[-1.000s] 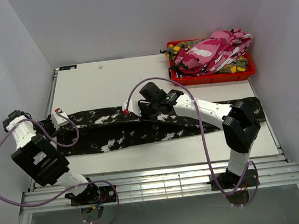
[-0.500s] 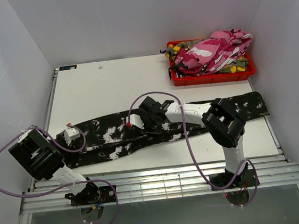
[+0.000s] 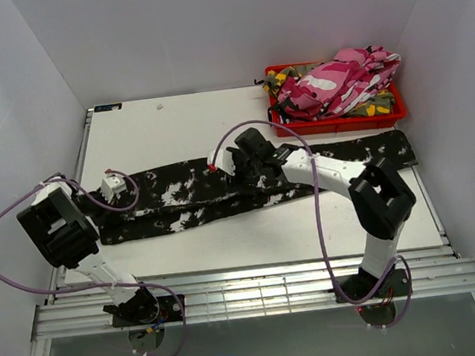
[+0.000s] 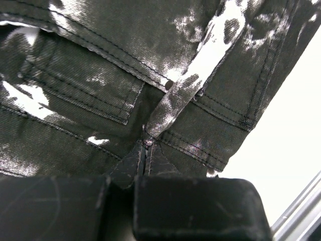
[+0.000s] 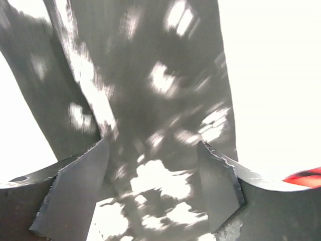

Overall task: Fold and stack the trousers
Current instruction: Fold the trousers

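The black trousers with white splotches (image 3: 181,203) lie stretched left to right across the white table (image 3: 164,130). My left gripper (image 3: 113,188) is shut on their left end. In the left wrist view its jaws (image 4: 145,156) pinch a fold of the dark cloth (image 4: 100,85) beside stitched seams and a pocket. My right gripper (image 3: 238,163) hovers over the middle of the trousers, open. In the right wrist view the fingers (image 5: 75,191) stand wide apart, and the patterned cloth (image 5: 150,100) lies below them, not held.
A red bin (image 3: 338,123) at the back right holds pink-white camouflage trousers (image 3: 342,78) on top of green-yellow ones (image 3: 282,78). Metal rails (image 3: 248,280) run along the table's near edge. White walls close in on both sides.
The right gripper has opened and let go of the cloth, moving slightly toward the back. The left gripper moved down with the trousers' end, and the trousers shifted away from the near edge.
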Controlling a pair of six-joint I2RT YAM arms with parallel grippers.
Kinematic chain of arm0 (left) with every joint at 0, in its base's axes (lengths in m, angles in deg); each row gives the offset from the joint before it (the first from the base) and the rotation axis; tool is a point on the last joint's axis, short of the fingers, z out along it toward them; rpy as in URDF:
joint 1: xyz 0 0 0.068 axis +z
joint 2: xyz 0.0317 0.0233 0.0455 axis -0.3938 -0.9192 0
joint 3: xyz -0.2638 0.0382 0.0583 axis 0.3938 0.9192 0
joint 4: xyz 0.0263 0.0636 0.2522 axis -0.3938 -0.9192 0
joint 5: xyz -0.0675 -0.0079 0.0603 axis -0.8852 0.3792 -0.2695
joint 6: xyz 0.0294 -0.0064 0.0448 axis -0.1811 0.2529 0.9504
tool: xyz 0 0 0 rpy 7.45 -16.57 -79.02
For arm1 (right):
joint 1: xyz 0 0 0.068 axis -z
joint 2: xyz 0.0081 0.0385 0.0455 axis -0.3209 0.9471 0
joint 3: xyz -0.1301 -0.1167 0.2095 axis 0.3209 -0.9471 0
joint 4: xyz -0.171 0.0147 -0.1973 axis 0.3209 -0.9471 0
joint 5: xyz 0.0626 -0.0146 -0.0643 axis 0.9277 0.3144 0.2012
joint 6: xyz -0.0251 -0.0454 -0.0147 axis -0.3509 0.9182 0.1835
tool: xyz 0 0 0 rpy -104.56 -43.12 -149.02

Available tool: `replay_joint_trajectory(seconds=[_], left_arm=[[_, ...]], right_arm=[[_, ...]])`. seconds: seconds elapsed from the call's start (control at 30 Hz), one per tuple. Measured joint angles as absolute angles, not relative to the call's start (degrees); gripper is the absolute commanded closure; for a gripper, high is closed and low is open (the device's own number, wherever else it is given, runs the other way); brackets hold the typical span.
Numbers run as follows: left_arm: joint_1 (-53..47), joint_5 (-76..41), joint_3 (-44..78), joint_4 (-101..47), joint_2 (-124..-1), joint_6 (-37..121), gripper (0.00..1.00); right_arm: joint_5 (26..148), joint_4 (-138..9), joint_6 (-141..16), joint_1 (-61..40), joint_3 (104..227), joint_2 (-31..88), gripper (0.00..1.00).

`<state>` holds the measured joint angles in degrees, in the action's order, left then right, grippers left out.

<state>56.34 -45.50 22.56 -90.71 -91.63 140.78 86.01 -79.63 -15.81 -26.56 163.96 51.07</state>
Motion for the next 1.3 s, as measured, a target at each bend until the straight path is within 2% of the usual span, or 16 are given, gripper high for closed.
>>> replay_joint_trajectory(seconds=[0.07, 0.1, 0.27, 0.3, 0.43, 0.7, 1.07, 1.3], left_arm=[[56.29, -45.57, 20.9, -92.26, -92.59, 140.06, 1.0], [56.29, -45.74, 19.92, -93.27, -93.14, 139.75, 1.0], [56.29, -47.54, 16.79, -96.85, -94.69, 138.42, 1.0], [56.34, -47.91, 16.37, -97.51, -94.69, 138.22, 1.0], [56.34, -49.17, 15.04, -98.95, -94.67, 137.59, 1.0], [56.34, -50.64, 12.81, -100.46, -94.54, 135.71, 1.0], [56.34, -51.12, 10.71, -102.6, -94.21, 135.38, 1.0], [56.23, -52.87, 3.54, -105.01, -92.5, 135.12, 1.0]], right_arm=[[86.87, -77.0, -15.2, -27.52, 163.96, 47.99, 0.35], [87.32, -75.01, -14.87, -28.37, 163.96, 46.72, 0.48], [87.96, -62.82, -13.29, -35.89, 163.2, 46.13, 0.7], [87.76, -60.04, -12.53, -37.97, 162.87, 47.26, 0.76], [86.76, -52.76, -11.04, -43.02, 162.78, 54.5, 0.9], [82.67, -45.9, -8.05, -48.22, 163.88, 66.98, 0.92], [76.72, -39.61, -3.0, -49.46, 169.6, 76.38, 0.92], [73.44, -39.61, -1.23, -49.73, 172.66, 78.72, 0.92]])
